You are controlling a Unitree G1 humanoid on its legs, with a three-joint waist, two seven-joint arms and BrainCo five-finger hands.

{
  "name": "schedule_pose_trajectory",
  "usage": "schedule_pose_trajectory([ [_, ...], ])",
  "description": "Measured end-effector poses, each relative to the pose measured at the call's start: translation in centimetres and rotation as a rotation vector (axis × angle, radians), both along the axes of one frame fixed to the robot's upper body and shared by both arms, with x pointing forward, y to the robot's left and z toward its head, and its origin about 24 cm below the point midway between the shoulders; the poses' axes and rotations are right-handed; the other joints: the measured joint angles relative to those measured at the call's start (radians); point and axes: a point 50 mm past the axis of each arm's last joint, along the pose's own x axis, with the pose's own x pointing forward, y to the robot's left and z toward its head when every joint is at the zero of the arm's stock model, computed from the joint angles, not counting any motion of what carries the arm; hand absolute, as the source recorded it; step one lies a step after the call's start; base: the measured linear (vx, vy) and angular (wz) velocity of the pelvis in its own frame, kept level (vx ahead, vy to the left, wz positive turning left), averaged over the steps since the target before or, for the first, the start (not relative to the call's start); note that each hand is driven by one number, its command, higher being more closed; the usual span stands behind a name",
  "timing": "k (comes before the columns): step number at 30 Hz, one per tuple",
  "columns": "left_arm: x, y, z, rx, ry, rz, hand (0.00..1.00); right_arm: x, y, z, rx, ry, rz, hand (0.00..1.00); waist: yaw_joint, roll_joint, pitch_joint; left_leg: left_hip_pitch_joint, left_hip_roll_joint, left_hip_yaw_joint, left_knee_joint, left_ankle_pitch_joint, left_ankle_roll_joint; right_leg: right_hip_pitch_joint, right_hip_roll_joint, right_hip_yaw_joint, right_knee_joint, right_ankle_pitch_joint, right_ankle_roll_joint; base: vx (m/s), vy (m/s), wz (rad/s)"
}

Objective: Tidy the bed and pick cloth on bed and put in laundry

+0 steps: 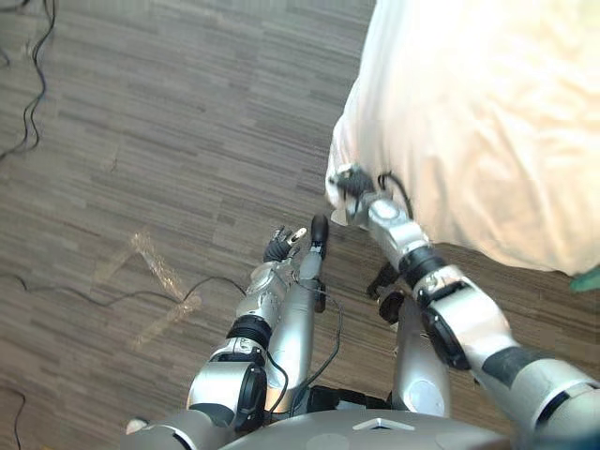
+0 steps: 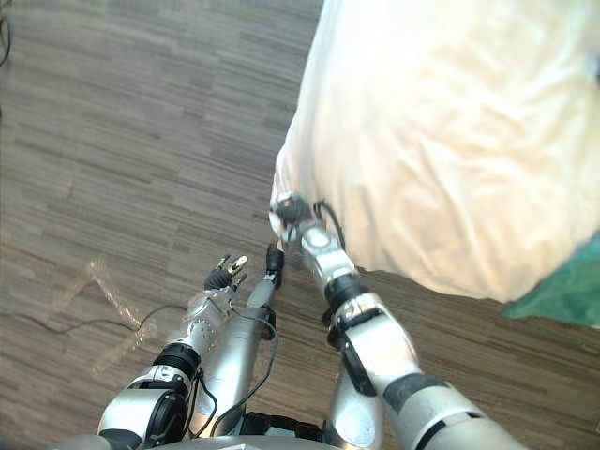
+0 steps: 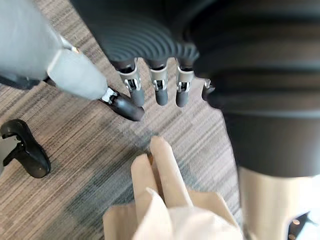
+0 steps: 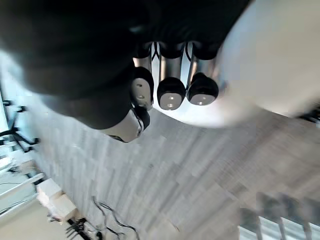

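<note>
White bedding point(image 1: 469, 122) hung over the bed's edge. The right hand point(image 1: 349, 180) gripped its lower corner. The left hand point(image 3: 161, 90) hung above the floor point(image 1: 169, 122), fingers relaxed and holding nothing. A green cloth point(image 2: 562, 292) lay beside the bedding, well apart from both hands.

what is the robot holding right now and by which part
Left hand is open and holds nothing. Right hand is at the hanging corner of the white bedcover; it grips that corner.
</note>
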Motion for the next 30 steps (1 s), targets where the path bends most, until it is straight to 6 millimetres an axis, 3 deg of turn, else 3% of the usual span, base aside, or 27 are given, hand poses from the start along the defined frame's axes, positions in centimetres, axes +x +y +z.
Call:
schedule_pose_trajectory([
  [4,-0.9,-0.1,-0.9,0.023,0.031,-0.032,0.0,-6.6,-2.7,-7.5,-0.061,0.23,0.055,1.0,-0.05,-0.001,-0.001,0.085,-0.007,0.029,-0.018,-0.016,0.001,0.059,-0.003,0.031,-0.008,-0.005,0.011,0.04,0.003,-0.25],
  [6,-1.7,0.1,-1.6,0.044,0.055,-0.048,0.0,-8.3,-2.8,-8.6,-0.072,0.241,0.122,1.0,-0.07,-0.002,-0.002,0.126,-0.001,0.039,-0.023,-0.019,0.0,0.102,0.006,0.033,-0.03,-0.001,0.016,0.04,-0.018,-0.23],
  [9,-3.6,0.4,-3.0,0.072,0.108,-0.079,0.0,-10.0,-1.8,-8.5,-0.028,0.174,0.269,1.0,-0.08,-0.009,-0.008,0.198,0.016,0.042,-0.039,-0.021,-0.001,0.187,0.037,0.039,-0.084,0.021,0.028,0.06,-0.048,-0.17],
  [13,-8.7,1.7,-6.3,0.116,0.251,-0.094,0.0,-12.6,1.1,-7.3,0.192,0.103,0.508,1.0,-0.079,-0.021,-0.132,0.25,0.037,0.043,-0.041,-0.035,-0.021,0.276,0.081,0.046,-0.193,0.066,0.044,0.12,-0.052,-0.17],
  [16,-12.7,2.7,-8.3,0.149,0.356,-0.117,0.0,-14.3,3.1,-5.6,0.416,0.065,0.636,1.0,-0.077,-0.024,-0.209,0.341,0.039,0.042,-0.048,-0.063,-0.024,0.387,0.103,0.05,-0.275,0.082,0.046,0.08,-0.022,-0.14],
  [17,-13.4,3.0,-8.7,0.166,0.375,-0.13,0.0,-14.6,3.7,-4.8,0.483,0.037,0.672,1.0,-0.075,-0.026,-0.239,0.357,0.041,0.041,-0.048,-0.07,-0.024,0.409,0.108,0.05,-0.292,0.083,0.044,0.04,0.001,-0.06],
  [21,-14.7,3.9,-9.2,0.181,0.409,-0.138,0.0,-14.1,4.5,-2.6,0.631,-0.043,0.651,1.0,-0.068,-0.025,-0.267,0.403,0.045,0.044,-0.048,-0.085,-0.02,0.458,0.115,0.057,-0.313,0.087,0.038,0.0,0.006,-0.09],
  [25,-15.0,4.2,-9.3,0.196,0.399,-0.166,0.0,-10.2,5.6,3.2,0.701,-0.244,0.621,1.0,-0.079,0.005,-0.258,0.374,0.052,0.069,-0.048,-0.09,-0.026,0.401,0.113,0.09,-0.297,0.09,0.024,-0.09,0.033,-0.25],
  [26,-15.1,4.2,-9.4,0.192,0.396,-0.171,0.0,-9.1,5.9,4.9,0.719,-0.29,0.604,1.0,-0.087,0.028,-0.25,0.346,0.048,0.068,-0.048,-0.091,-0.026,0.362,0.107,0.096,-0.277,0.09,0.023,-0.12,0.06,-0.21],
  [28,-14.0,3.9,-9.0,0.185,0.35,-0.17,0.0,-6.6,6.5,9.1,0.772,-0.388,0.553,1.0,-0.089,0.052,-0.21,0.288,0.037,0.067,-0.048,-0.09,-0.027,0.264,0.089,0.109,-0.217,0.088,0.02,-0.14,0.071,-0.17],
  [29,-12.6,3.4,-8.4,0.17,0.297,-0.178,0.0,-5.2,6.5,12.1,0.793,-0.463,0.525,1.0,-0.09,0.076,-0.158,0.238,0.028,0.067,-0.048,-0.084,-0.036,0.191,0.071,0.113,-0.169,0.086,0.018,-0.14,0.044,-0.01],
  [30,-11.5,3.2,-7.8,0.164,0.258,-0.177,0.0,-4.5,6.3,13.7,0.798,-0.504,0.511,1.0,-0.089,0.088,-0.129,0.207,0.023,0.065,-0.048,-0.077,-0.046,0.146,0.063,0.116,-0.141,0.084,0.017,-0.1,0.014,0.07],
])
